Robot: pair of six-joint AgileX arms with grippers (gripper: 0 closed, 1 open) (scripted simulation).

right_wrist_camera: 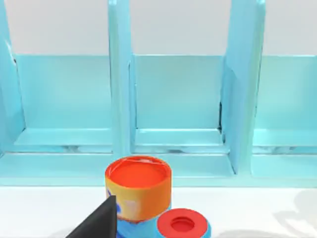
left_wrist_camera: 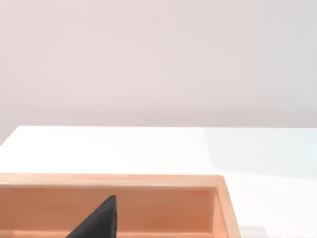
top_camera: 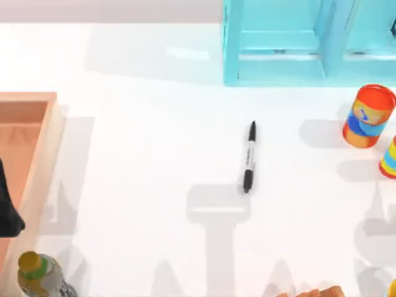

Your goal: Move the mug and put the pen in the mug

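The pen [top_camera: 249,156], a slim black marker with a pale labelled barrel, lies flat near the middle of the white table, pointing away from the front edge. The mug is out of view. A black part of my left gripper [top_camera: 8,207] hangs over the wooden tray at the table's left edge, and its dark tip [left_wrist_camera: 99,222] sits over the tray's inside in the left wrist view. In the right wrist view, a dark tip of my right gripper [right_wrist_camera: 99,222] sits in front of a printed can. Neither gripper is near the pen.
A wooden tray [top_camera: 48,145] lines the left side. A turquoise shelf [top_camera: 278,62] stands at the back right. An orange-blue printed can and a smaller striped thing with a red top stand at the right. A yellow-capped bottle [top_camera: 38,275] sits front left.
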